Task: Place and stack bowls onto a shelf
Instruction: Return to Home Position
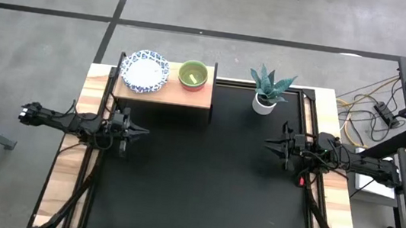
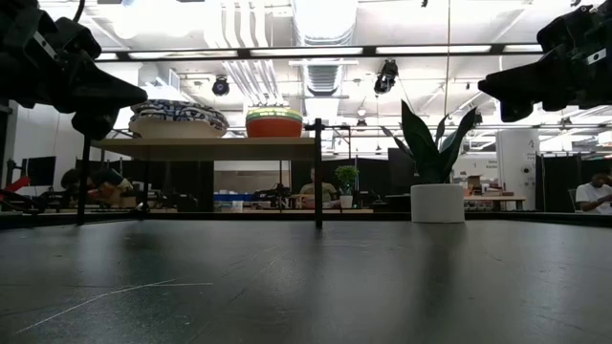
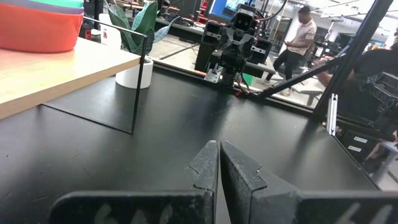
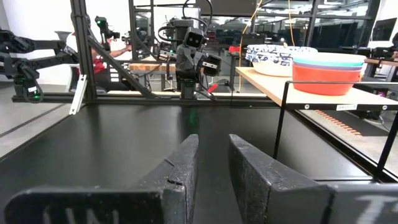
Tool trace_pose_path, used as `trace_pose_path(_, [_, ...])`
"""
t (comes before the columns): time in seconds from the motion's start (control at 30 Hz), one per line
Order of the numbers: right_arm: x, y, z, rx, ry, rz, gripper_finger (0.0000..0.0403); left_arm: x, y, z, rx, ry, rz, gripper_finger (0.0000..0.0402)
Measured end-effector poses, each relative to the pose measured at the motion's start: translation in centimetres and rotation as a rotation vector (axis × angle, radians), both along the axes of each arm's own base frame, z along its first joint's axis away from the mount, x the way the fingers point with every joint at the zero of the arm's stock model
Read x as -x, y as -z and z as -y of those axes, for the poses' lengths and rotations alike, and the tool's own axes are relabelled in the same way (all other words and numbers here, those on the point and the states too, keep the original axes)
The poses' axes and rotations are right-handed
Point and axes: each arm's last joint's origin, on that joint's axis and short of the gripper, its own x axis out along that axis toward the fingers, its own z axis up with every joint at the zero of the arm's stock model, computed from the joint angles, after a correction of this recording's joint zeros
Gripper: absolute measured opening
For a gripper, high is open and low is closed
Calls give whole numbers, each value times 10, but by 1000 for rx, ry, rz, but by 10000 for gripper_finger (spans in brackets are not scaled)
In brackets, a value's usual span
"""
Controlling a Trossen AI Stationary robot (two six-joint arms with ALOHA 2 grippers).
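Observation:
The shelf (image 1: 189,99), a light wooden board on thin black legs, stands at the table's far left. On it sit a stack of white bowls with blue patterned rims (image 1: 144,70) and, to their right, a stack of plain bowls (image 1: 193,75): red at the bottom, purple, then yellow-green (image 4: 328,70). My left gripper (image 1: 145,132) hovers level near the shelf's front, shut and empty (image 3: 219,149). My right gripper (image 1: 267,143) hovers level at the table's right, open with a narrow gap (image 4: 213,142) and nothing in it.
A small white pot with a green plant (image 1: 266,94) stands at the far edge, right of the shelf. The black tabletop (image 1: 203,183) spreads between the two arms. People and workbenches show in the room beyond the table (image 2: 316,191).

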Motion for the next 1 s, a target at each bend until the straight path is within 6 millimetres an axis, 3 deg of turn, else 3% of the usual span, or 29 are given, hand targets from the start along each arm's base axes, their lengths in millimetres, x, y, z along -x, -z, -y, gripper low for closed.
trace_pose_path(0.63, [0, 0, 0, 0, 0, 0, 89, 0, 0, 0, 0, 0, 0, 0])
trace_pose_path(1.0, [0, 0, 0, 1, 0, 0, 73, 0, 0, 0, 0, 0, 0, 0])
